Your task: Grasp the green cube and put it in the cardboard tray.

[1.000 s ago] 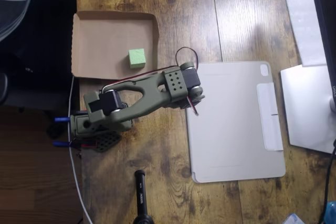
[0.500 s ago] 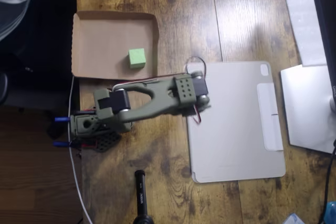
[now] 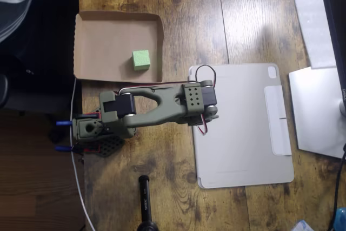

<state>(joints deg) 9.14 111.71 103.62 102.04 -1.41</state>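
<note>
green cube (image 3: 141,59) sits slightly skewed in cardboard tray (image 3: 97,31); gripper (image 3: 212,113) fingers likely hidden, state unclear.

Dim, warm light; the overhead view is soft and grainy, with pale glare on the counter (image 3: 254,20) near the top.

No readable text, label, brand, number or sign is showing anywhere in the overhead view.
</note>
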